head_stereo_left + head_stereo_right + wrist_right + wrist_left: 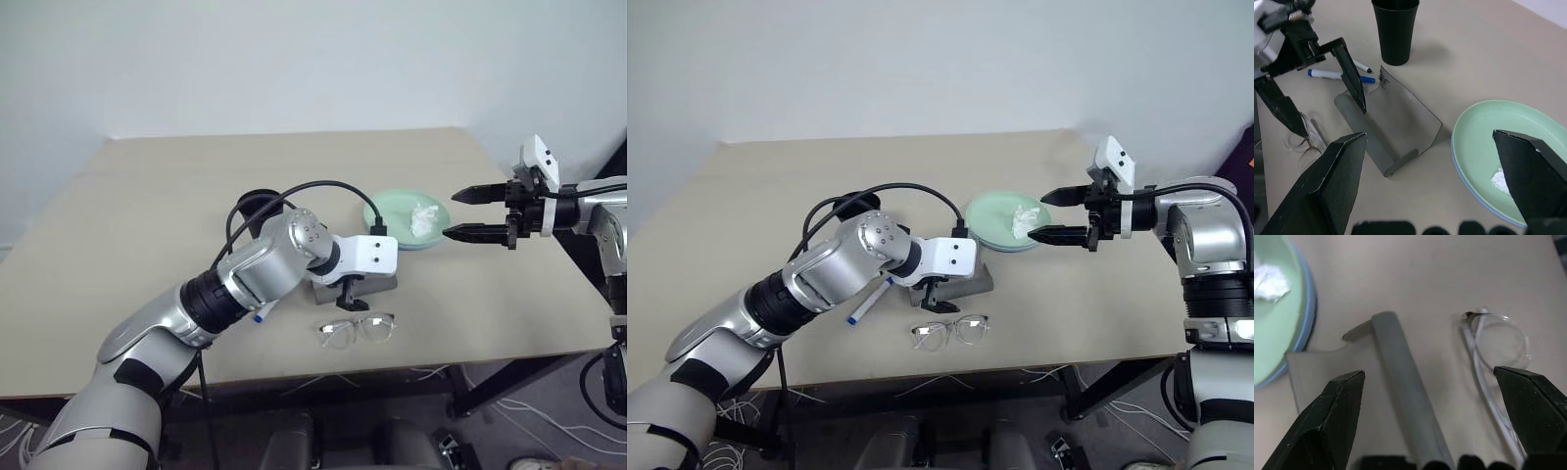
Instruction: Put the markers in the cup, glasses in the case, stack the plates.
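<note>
The grey case (1388, 127) lies open at the table's middle. My left gripper (353, 302) hangs open just above it, pointing down, nothing between its fingers (1327, 421). The glasses (357, 329) lie in front of the case, near the table's front edge. Behind my left arm stands the black cup (1396, 29), with two markers (1339, 75) lying beside it, one blue-capped and one black-capped (1361, 66). To the right is the mint green plate (392, 211), with a light blue rim (1310, 298) showing under it. My right gripper (453, 214) is open beside the plate's right edge, holding nothing.
A crumpled white tissue (426, 217) lies on the green plate. A black cable (323, 186) loops over my left forearm. The table's right edge (578, 264) runs under my right arm.
</note>
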